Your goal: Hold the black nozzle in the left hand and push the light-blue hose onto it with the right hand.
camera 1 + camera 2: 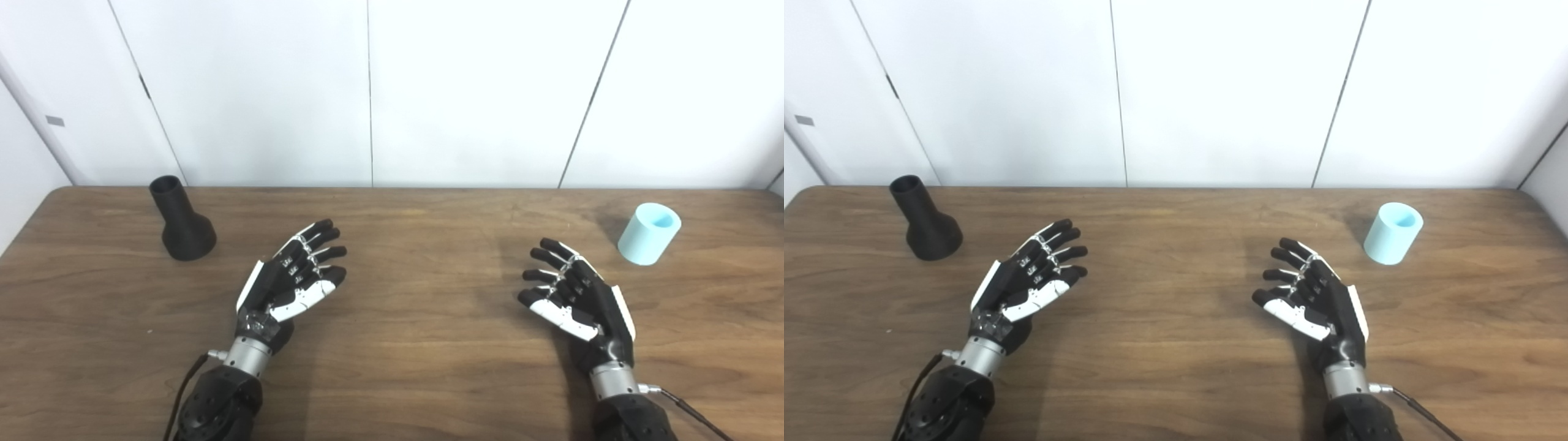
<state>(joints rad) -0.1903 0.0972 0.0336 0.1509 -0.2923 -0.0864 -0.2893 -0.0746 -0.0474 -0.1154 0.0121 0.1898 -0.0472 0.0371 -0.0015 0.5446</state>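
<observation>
The black nozzle (180, 219) stands upright on its wide base at the far left of the wooden table (416, 343), narrow tube end up. The light-blue hose piece (649, 233), a short open cylinder, stands upright at the far right. My left hand (293, 278) hovers open, palm inward, to the right of and nearer than the nozzle, well apart from it. My right hand (572, 293) is open too, palm inward, left of and nearer than the hose, holding nothing.
White wall panels (367, 92) rise directly behind the table's back edge. Cables trail from both wrists near the bottom of the picture. Bare wood lies between the two hands.
</observation>
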